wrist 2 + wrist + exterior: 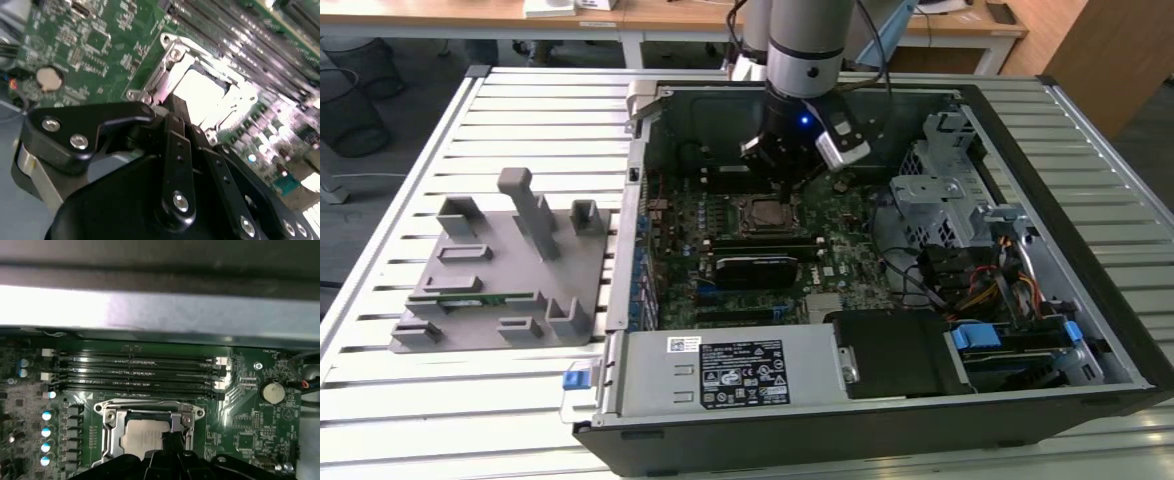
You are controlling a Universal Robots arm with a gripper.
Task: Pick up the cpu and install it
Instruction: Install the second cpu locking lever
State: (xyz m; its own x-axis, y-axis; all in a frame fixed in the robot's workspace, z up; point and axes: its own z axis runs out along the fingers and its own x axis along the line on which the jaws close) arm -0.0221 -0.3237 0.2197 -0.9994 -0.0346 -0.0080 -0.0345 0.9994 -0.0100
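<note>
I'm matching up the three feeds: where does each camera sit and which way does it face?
Exterior view: off the arm, high, looking down into the open computer case; the arm and end effector hang over the socket.
First wrist view: on the arm, facing the motherboard; the cpu lies in the socket, end effector at its edge.
Second wrist view: on the arm, slanted along the end effector toward the cpu.
Both wrist views share the coin battery.

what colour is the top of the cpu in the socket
Silvery-white metal on the cpu, seen best in the first wrist view, seated inside the socket's metal frame.
</note>
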